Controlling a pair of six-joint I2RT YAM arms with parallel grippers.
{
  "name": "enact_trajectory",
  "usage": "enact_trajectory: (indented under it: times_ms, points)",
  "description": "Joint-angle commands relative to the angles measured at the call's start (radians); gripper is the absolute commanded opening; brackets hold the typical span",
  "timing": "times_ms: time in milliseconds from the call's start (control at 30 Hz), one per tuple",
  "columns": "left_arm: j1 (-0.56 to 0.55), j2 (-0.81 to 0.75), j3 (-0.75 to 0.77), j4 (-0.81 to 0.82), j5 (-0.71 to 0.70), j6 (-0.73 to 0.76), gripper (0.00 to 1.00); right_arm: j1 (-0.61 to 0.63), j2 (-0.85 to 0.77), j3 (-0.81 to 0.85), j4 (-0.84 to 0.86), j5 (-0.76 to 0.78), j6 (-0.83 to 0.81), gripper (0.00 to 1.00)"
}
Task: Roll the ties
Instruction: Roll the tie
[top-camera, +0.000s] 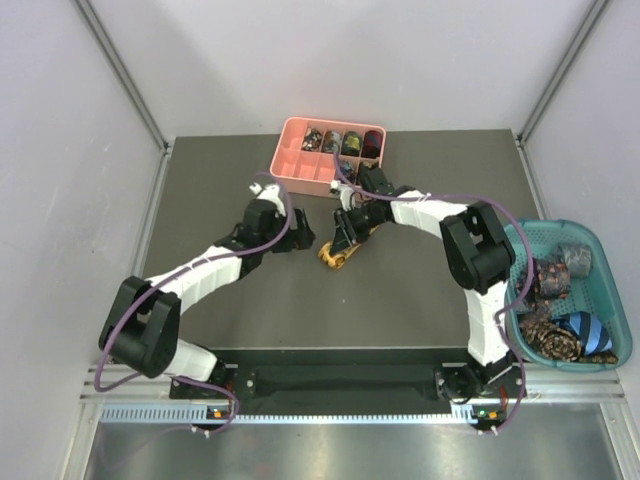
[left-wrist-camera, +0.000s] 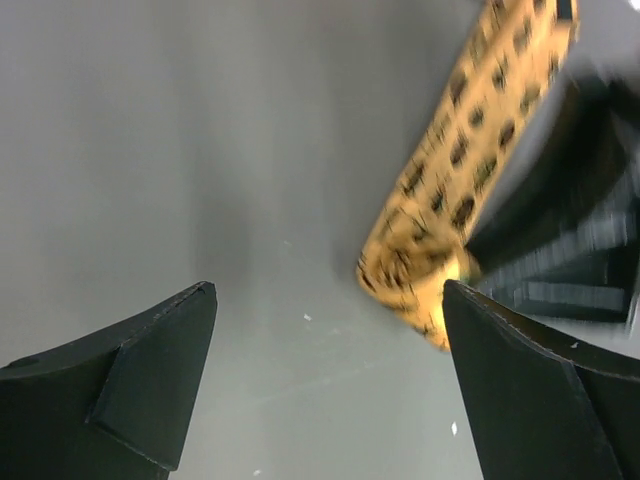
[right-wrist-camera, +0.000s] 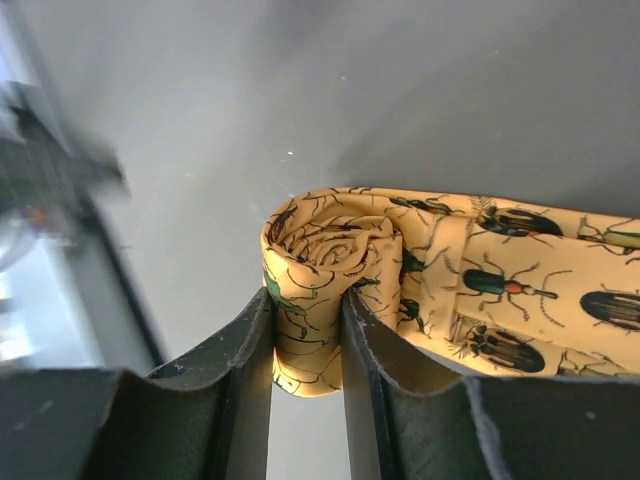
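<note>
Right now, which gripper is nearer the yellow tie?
Right. The right gripper is shut on the tie, at its coiled end; the left gripper stands open just beside that end.

**Two arms meet mid-reach**

The white-and-black left arm (top-camera: 200, 270) stretches forward, its black jaws spread wide, holding nothing. The white-and-black right arm (top-camera: 425, 212) bends inward, jaws pinched on the coiled golden-yellow beetle-patterned fabric tie (right-wrist-camera: 330, 245).
</note>
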Motion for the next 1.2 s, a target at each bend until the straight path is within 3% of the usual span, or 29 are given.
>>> enact_trajectory:
  times_ms: [0, 267, 467, 633, 967, 1167]
  points:
    - [-0.085, 0.027, 0.098, -0.031, -0.118, 0.115, 0.99, -0.059, 0.089, 0.018, 0.063, -0.181, 0.067, 0.04]
    - [-0.163, 0.1, 0.14, -0.028, -0.048, 0.293, 0.99, -0.119, 0.155, 0.07, 0.054, -0.212, 0.074, 0.03]
    - [-0.211, 0.238, 0.264, -0.128, 0.011, 0.422, 0.99, -0.122, 0.199, 0.153, -0.029, -0.174, 0.002, 0.03]
    - [-0.214, 0.304, 0.309, -0.131, 0.056, 0.456, 0.99, -0.125, 0.239, 0.216, -0.11, -0.122, -0.079, 0.04]
    - [-0.229, 0.383, 0.358, -0.161, 0.139, 0.49, 0.99, -0.126, 0.213, 0.154, -0.089, -0.083, -0.099, 0.05]
    - [-0.26, 0.436, 0.39, -0.201, 0.068, 0.51, 0.98, -0.134, 0.173, 0.087, -0.044, -0.059, -0.087, 0.1]
